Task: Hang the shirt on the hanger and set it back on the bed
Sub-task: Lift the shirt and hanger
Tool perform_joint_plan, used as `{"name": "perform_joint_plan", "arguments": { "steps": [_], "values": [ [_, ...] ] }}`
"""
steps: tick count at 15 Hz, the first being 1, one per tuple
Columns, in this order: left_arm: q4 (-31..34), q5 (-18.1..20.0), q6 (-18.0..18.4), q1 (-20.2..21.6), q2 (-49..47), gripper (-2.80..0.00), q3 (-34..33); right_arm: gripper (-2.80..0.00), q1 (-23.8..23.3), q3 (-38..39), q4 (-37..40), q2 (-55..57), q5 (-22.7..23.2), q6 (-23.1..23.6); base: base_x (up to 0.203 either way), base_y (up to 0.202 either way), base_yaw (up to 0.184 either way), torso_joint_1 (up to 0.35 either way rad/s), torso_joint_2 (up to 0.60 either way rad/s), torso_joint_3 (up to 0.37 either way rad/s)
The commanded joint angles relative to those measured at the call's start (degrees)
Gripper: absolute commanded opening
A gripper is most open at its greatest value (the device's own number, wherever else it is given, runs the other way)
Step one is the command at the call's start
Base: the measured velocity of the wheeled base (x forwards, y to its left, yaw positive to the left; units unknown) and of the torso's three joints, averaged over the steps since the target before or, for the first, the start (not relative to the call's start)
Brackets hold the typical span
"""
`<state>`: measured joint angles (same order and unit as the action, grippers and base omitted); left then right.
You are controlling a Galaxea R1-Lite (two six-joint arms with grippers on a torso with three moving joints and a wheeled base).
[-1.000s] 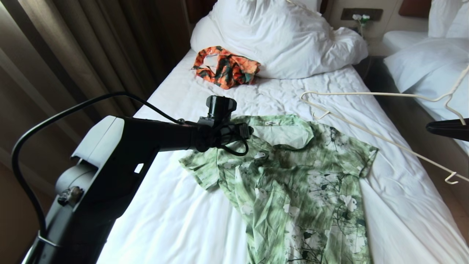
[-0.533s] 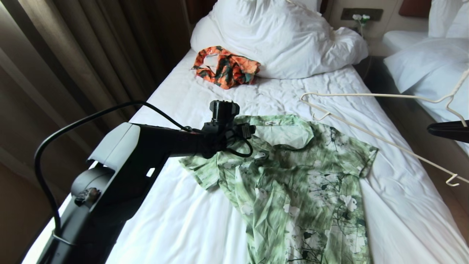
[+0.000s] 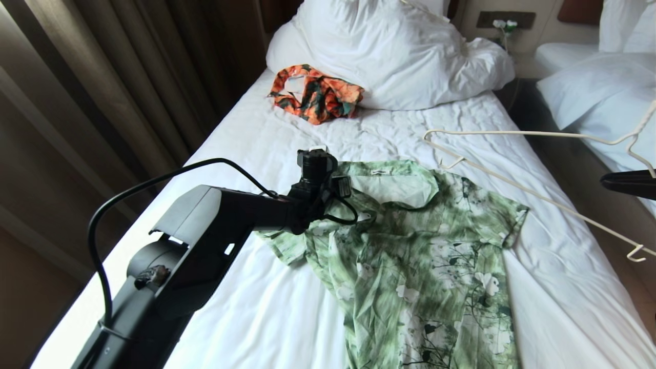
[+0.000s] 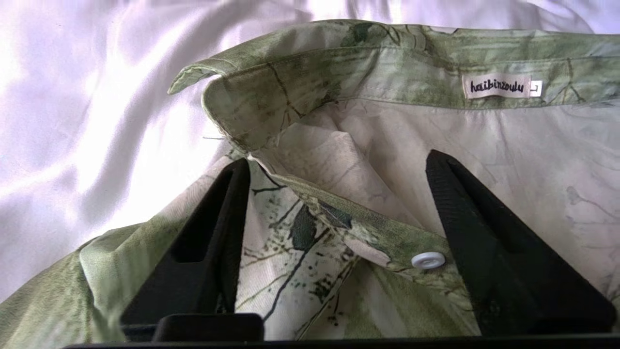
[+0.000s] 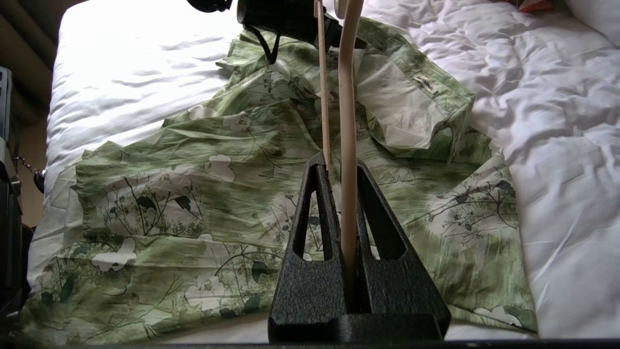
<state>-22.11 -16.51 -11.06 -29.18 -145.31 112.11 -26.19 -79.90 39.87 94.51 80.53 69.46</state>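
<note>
The green and white floral shirt (image 3: 425, 246) lies flat on the bed (image 3: 246, 307), collar toward the pillows. My left gripper (image 4: 336, 157) is down at the collar's left side. It stands open, one finger on each side of the front edge with its white button (image 4: 428, 260), and the fingers (image 4: 227, 218) rest against the cloth. The cream hanger (image 3: 512, 132) hovers over the bed's right side, just past the shirt's right shoulder. My right gripper (image 5: 339, 162) is shut on the hanger's wire (image 5: 348, 121) and shows at the right edge (image 3: 605, 179) of the head view.
A crumpled orange and dark green garment (image 3: 318, 95) lies by the big white pillow (image 3: 389, 51). Brown curtains (image 3: 102, 77) run along the bed's left side. A second white bed (image 3: 599, 87) stands to the right across a narrow dark gap (image 3: 569, 169).
My left arm has drawn slightly back and sunk onto the shirt's collar, wrist tipping downward. The hanger and right gripper have hardly moved.
</note>
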Motion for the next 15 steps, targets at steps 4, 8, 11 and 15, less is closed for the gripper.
{"name": "perform_joint_plan", "arguments": {
  "steps": [4,8,11,15],
  "values": [
    [-0.2,-0.4,0.2,-0.1,0.4,-2.8,0.0,-2.8,-0.5,0.1,0.2,0.1,0.4,0.4,0.0,0.0,0.0,0.0,0.0,0.0],
    [0.0,-0.3,0.2,0.0,0.5,-2.8,0.0,-2.8,-0.9,0.2,0.2,0.2,0.5,0.4,0.0,0.0,0.0,0.0,0.0,0.0],
    [0.2,-1.5,-0.3,-0.5,4.5,-2.8,-1.8,-2.8,-0.4,-0.3,0.1,1.8,0.4,0.3,0.0,0.0,0.0,0.0,0.0,0.0],
    [0.0,-4.0,-0.7,-6.3,17.2,-2.8,-14.8,-2.8,3.0,-7.1,-0.5,7.1,-0.4,-1.3,0.0,0.0,0.0,0.0,0.0,0.0]
  ]
}}
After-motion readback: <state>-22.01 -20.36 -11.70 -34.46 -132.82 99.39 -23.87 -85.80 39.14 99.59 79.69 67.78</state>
